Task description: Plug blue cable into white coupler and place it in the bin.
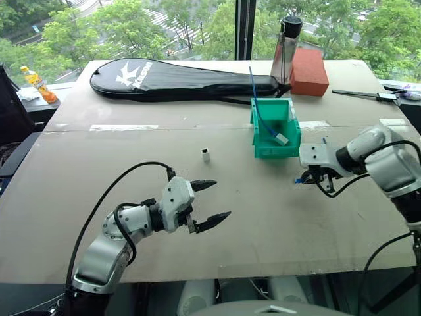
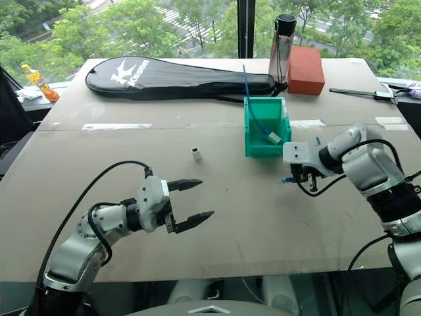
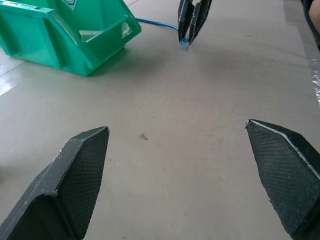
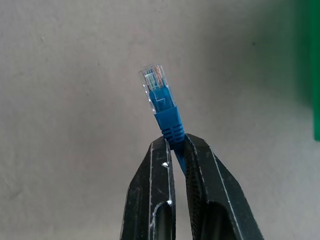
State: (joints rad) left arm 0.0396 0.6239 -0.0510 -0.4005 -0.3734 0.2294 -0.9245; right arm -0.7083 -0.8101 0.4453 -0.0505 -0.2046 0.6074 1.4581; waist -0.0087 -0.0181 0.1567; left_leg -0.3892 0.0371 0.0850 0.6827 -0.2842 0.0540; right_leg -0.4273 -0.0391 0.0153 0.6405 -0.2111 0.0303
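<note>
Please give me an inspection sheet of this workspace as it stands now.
Surface: table, brown board top with tape strips.
Job's things: blue cable, plug end gripped, off the table; coupler standing alone, unplugged; bin holds a second blue cable with a white end block.
Clutter: racket case, brick-red block, bottle at the far edge.
Grippers: left gripper open, empty, above the table; right gripper shut on the blue cable, beside the bin.
Cables: black leads along both arms.
Surroundings: window with trees beyond; drink bottle on a side ledge.
</note>
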